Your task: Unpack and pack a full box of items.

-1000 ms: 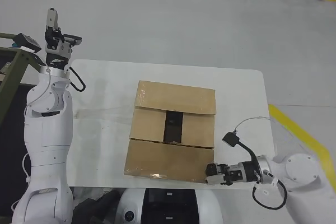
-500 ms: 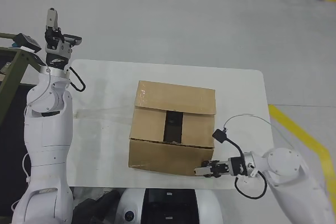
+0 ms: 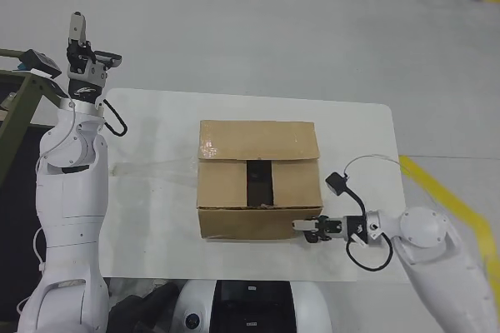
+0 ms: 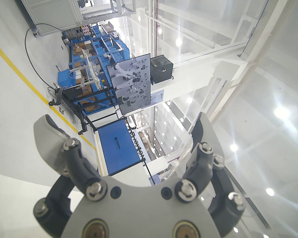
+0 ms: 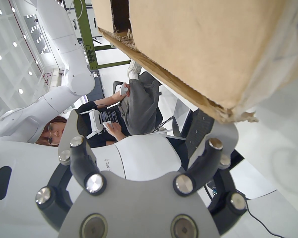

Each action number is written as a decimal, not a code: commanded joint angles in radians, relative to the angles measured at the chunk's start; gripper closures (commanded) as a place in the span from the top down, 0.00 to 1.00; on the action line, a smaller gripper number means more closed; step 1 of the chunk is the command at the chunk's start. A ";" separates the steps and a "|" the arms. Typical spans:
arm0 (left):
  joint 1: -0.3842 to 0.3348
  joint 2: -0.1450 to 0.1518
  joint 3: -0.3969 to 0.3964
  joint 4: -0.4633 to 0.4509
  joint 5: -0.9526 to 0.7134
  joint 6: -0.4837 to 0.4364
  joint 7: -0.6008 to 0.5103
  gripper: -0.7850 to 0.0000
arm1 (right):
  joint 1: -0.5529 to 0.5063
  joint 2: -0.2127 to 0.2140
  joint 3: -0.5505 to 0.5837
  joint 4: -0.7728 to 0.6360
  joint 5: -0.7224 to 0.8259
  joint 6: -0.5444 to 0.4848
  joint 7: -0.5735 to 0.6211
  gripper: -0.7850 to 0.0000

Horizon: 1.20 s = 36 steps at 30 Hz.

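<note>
A brown cardboard box (image 3: 258, 179) stands in the middle of the white table (image 3: 150, 208), its top flaps nearly shut with a dark slot (image 3: 258, 183) left between them. My right gripper (image 3: 304, 226) is low at the box's near right corner, and it is open. In the right wrist view the box (image 5: 188, 25) looms over the right gripper (image 5: 139, 130), and its torn top corner (image 5: 236, 115) touches one finger (image 5: 201, 130). My left gripper (image 3: 77, 25) is held high beyond the table's far left corner. It is open and holds nothing (image 4: 125, 130), pointing at the hall ceiling.
A green metal frame (image 3: 8, 108) stands off the table's left side. A yellow floor line (image 3: 450, 200) runs on the right. A black cable (image 3: 350, 187) loops off my right wrist. Bare table lies left and right of the box.
My right gripper swung from the table's front edge in toward the box's near right corner. The box turned and shifted away from the front edge, and now sits square. The left arm stayed still.
</note>
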 commanded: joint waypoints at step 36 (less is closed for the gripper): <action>0.000 0.000 0.000 0.000 0.000 0.000 0.000 1.00 | 0.018 0.039 0.289 0.102 0.307 -0.064 -0.105 1.00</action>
